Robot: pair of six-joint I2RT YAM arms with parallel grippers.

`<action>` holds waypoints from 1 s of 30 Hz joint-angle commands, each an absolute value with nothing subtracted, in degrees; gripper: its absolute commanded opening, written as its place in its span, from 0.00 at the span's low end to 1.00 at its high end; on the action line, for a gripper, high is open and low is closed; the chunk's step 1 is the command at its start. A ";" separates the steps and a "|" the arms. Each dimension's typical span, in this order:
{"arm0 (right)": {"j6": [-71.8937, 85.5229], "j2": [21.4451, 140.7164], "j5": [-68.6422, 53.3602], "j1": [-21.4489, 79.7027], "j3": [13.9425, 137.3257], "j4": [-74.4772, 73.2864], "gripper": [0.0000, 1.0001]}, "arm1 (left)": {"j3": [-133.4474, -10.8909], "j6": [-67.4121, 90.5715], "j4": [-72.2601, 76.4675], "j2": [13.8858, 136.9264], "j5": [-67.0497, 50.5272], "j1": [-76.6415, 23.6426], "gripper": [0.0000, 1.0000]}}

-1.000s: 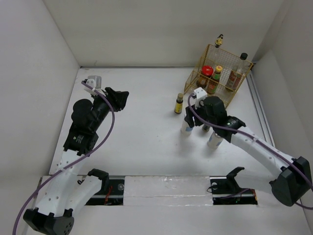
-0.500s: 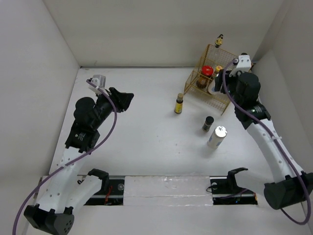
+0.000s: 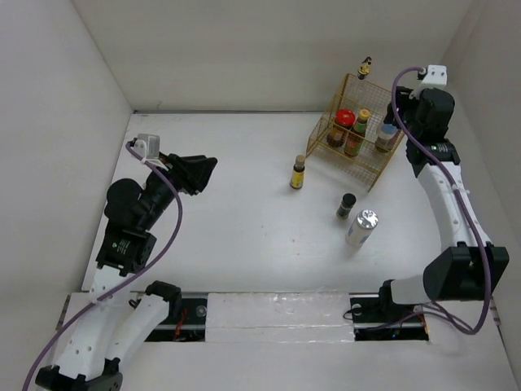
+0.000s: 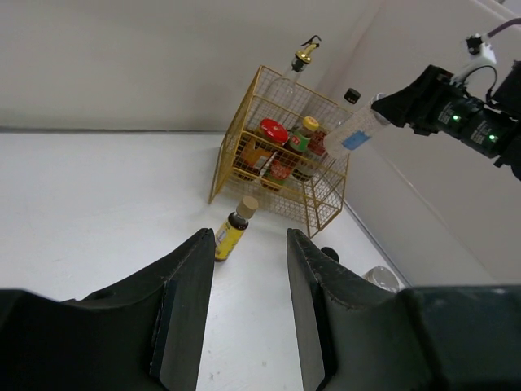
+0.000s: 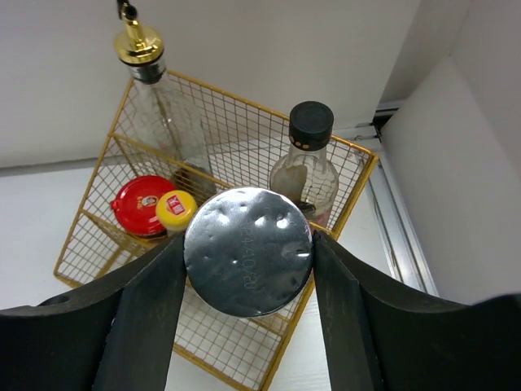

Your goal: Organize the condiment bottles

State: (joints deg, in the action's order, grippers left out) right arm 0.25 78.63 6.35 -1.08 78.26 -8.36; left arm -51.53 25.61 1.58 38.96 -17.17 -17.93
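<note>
My right gripper (image 3: 397,130) is shut on a white bottle (image 3: 386,138) with a silver cap (image 5: 248,251) and holds it tilted over the right part of the gold wire basket (image 3: 370,167). The basket holds a red-capped jar (image 5: 142,204), a yellow-capped bottle (image 5: 176,210), a gold-spouted bottle (image 5: 138,49) and a black-capped clear bottle (image 5: 309,163). On the table stand a brown bottle with a yellow label (image 3: 299,173), a small black-capped bottle (image 3: 347,205) and a white bottle with a silver cap (image 3: 361,227). My left gripper (image 3: 202,169) is open and empty, raised at the left.
White walls close the table at the back and both sides. The basket (image 4: 281,199) stands in the back right corner, close to the right wall (image 3: 480,122). A metal rail (image 3: 277,309) runs along the near edge.
My right gripper took the white bottle from the table near the basket's front and carried it up over the basket. My left arm shifted slightly.
</note>
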 commanded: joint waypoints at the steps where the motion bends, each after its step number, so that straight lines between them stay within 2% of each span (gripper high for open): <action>1: -0.62 80.76 3.87 -2.02 82.44 -1.05 0.51 | -53.09 26.02 4.66 38.50 -18.02 -18.02 0.36; 23: 1.67 92.99 2.11 -2.02 76.73 2.11 0.53 | -53.09 26.02 4.66 39.11 -17.93 -18.02 0.38; 28: 2.20 95.19 2.11 -2.02 77.34 1.58 0.63 | -53.09 26.02 4.66 39.11 -17.93 -18.02 0.38; 30: 2.89 95.19 2.11 -2.02 77.34 1.58 0.71 | -53.09 26.02 4.66 39.11 -17.93 -18.02 0.38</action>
